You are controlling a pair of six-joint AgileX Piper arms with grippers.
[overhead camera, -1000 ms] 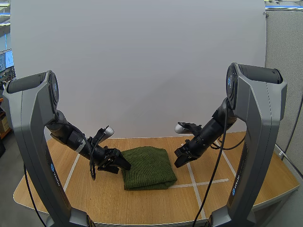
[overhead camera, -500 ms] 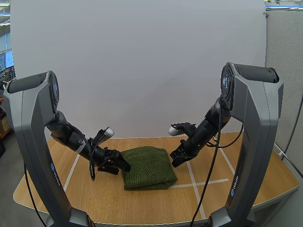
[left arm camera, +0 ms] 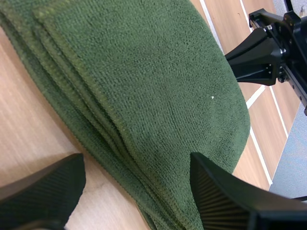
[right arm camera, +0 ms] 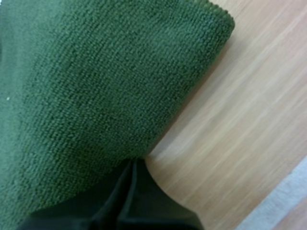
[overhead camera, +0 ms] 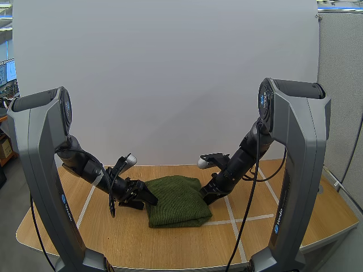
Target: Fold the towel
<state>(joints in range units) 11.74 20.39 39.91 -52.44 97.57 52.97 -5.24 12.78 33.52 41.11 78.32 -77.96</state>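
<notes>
A dark green towel (overhead camera: pixel 177 200) lies folded in several layers on the middle of the wooden table (overhead camera: pixel 113 238). My left gripper (overhead camera: pixel 143 197) sits low at its left edge. In the left wrist view this gripper (left arm camera: pixel 136 165) is open, and the stacked towel (left arm camera: pixel 144 81) edges lie between its fingers (left arm camera: pixel 45 189). My right gripper (overhead camera: pixel 205 196) touches the towel's right edge. Its fingers (right arm camera: pixel 125 201) lie together as one dark wedge, shut, with the tip against the towel's (right arm camera: pixel 96 81) rounded fold. The same gripper (left arm camera: pixel 254 50) appears beyond the towel's far side.
White tape lines (overhead camera: pixel 232 218) cross the table to the right of the towel, and another line (overhead camera: pixel 86 205) runs on the left. Bare wood lies in front of the towel up to the table's front edge (overhead camera: pixel 170 266).
My right gripper has moved left and down, from above the tape lines to the towel's right edge. My left gripper has stayed at the left edge.
</notes>
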